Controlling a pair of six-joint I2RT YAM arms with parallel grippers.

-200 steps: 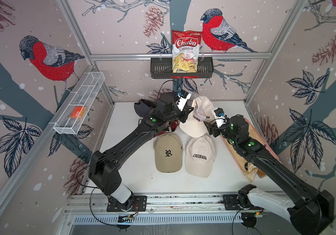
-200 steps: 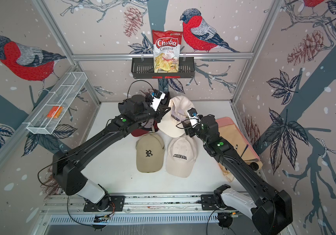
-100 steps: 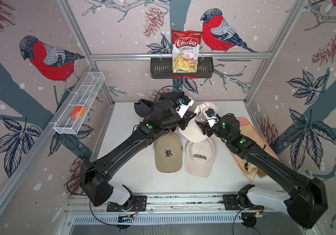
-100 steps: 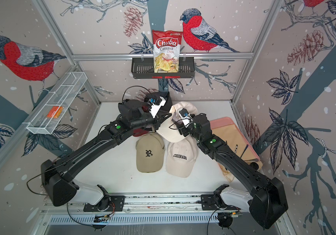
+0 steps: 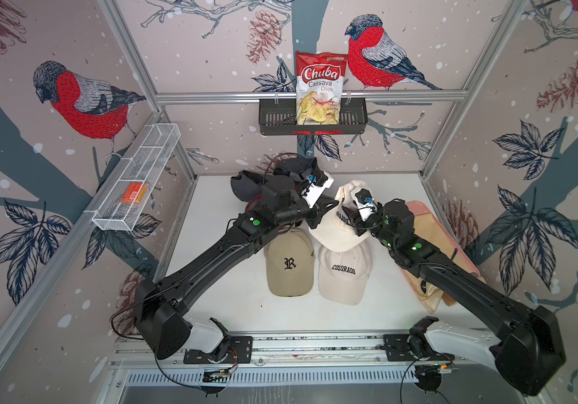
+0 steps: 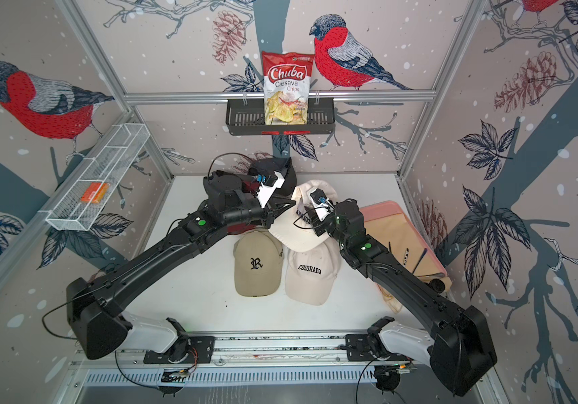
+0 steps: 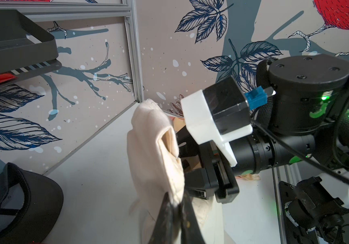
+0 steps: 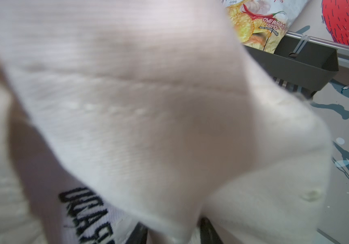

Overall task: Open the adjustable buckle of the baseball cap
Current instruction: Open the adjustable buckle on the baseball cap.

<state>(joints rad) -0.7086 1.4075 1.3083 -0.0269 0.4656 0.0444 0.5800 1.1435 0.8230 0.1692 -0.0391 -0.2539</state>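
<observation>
My left gripper [image 7: 174, 206] is pinched tight on the cloth of the cream baseball cap [image 5: 333, 232]. It holds the cap up just behind the tan R cap [image 5: 289, 269] and the COLORADO cap [image 5: 343, 273]. My right gripper [image 7: 185, 162] presses at the cap's other side, jaws partly apart with cloth between them. I cannot tell whether they grip it.

Paired top views high at the front, same whole scene — wrist views tight on cream cap [image 7: 150, 152].
</observation>
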